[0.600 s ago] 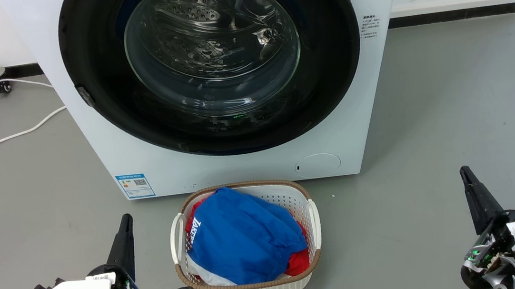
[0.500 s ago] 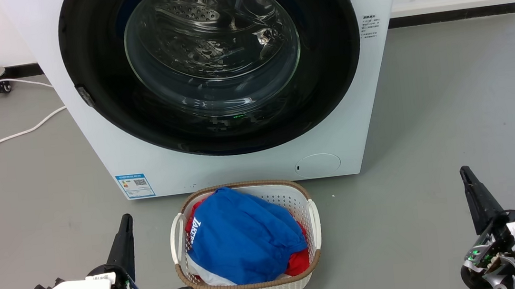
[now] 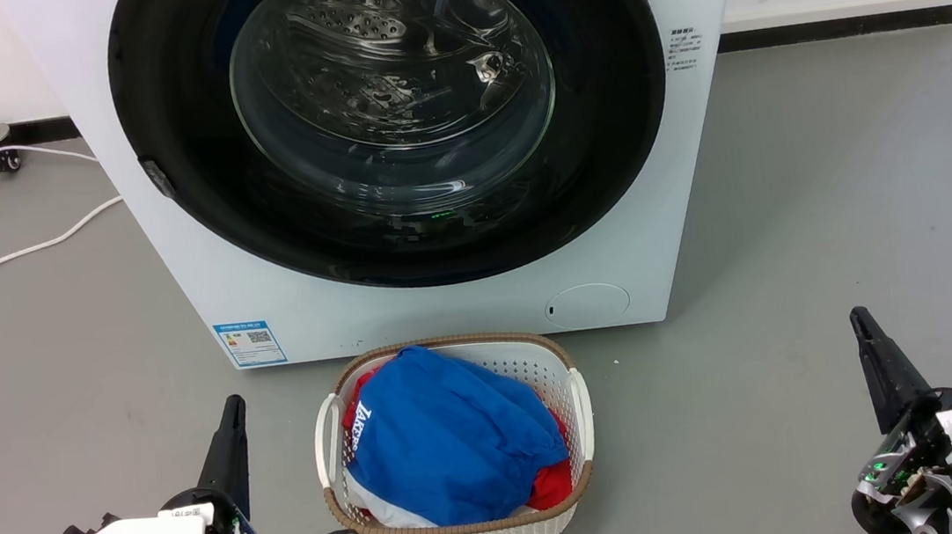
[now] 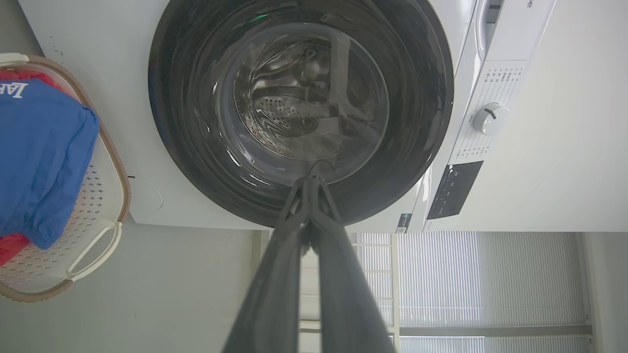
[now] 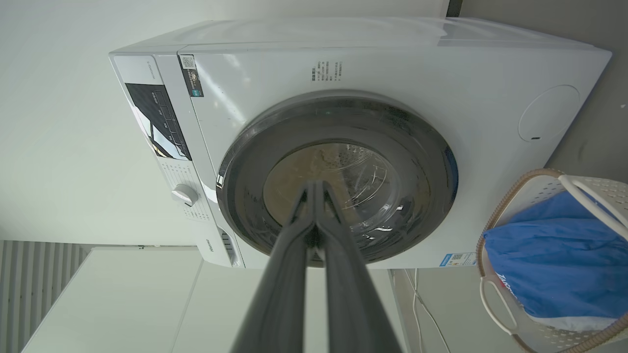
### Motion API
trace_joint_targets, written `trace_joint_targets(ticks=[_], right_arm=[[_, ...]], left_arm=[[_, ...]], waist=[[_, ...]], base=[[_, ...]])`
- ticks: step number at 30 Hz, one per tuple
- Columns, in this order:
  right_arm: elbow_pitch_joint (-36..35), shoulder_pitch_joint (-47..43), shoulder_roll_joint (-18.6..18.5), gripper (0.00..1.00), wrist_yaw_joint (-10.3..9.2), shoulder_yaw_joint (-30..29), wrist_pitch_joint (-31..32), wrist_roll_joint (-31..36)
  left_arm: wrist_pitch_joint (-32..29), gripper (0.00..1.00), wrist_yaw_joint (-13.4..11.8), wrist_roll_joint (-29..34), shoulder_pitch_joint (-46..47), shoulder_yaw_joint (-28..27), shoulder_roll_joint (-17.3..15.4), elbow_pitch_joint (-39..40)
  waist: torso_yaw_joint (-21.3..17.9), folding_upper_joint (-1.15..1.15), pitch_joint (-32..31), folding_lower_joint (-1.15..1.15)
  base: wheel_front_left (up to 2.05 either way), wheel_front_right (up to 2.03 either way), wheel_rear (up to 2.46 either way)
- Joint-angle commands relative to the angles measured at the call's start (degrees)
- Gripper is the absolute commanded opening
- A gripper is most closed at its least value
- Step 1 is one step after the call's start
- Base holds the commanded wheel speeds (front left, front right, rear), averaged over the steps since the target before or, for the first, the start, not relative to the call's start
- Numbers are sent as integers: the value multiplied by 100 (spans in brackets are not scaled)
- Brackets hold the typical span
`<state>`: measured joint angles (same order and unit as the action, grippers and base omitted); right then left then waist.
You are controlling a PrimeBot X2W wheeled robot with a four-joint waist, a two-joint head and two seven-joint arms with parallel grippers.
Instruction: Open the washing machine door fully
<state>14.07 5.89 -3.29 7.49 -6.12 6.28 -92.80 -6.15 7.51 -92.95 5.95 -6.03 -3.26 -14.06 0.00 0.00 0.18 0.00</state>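
Observation:
The washing machine door (image 3: 601, 112) is a big glossy black disc with a bulging glass centre, lying flat against the white washing machine (image 3: 176, 272). Through the glass the steel drum shows. The same door (image 4: 196, 147) faces my left wrist camera, and the door (image 5: 417, 162) also shows in the right wrist view. My left gripper (image 3: 231, 406) hangs low at the lower left, shut, well short of the machine. At the lower right my right gripper (image 3: 858, 318) is shut too, with nothing in it. Its tips (image 5: 314, 185) meet, as do the left gripper's (image 4: 310, 180).
A white laundry basket (image 3: 581, 406) with blue and red clothes (image 3: 450, 438) stands on the grey floor right before the machine, between my arms. White cables (image 3: 15, 253) lie on the floor at the left. A small round white flap (image 3: 588, 305) sits low on the machine's front.

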Motion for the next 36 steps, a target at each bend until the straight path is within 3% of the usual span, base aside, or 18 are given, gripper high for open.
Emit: trace_joint_targets(ticks=[1,20,21,32,36], right_arm=[[8,67,23,0,0,-8,14,23],[8,68,29,0,0,-17,24,31],[1,0,9,100,0,-10,5,8],[62,-260,27,100,-5,1,-179,114],[-4,-296,28,100,-4,-92,-291,505]], left_arm=[[-17,0,20,30,50,-18,5,-4],[-21,0,19,46,49,-32,16,-5],[-17,100,1,4,3,-12,7,0],[165,100,-1,59,-213,65,37,20],[277,100,-1,387,-237,-20,37,96]], waist=[[0,0,0,0],[0,0,0,0],[0,0,0,0],[1,0,4,0],[2,0,7,0]], base=[[0,0,0],[0,0,0],[0,0,0],[0,0,0],[0,0,0]])
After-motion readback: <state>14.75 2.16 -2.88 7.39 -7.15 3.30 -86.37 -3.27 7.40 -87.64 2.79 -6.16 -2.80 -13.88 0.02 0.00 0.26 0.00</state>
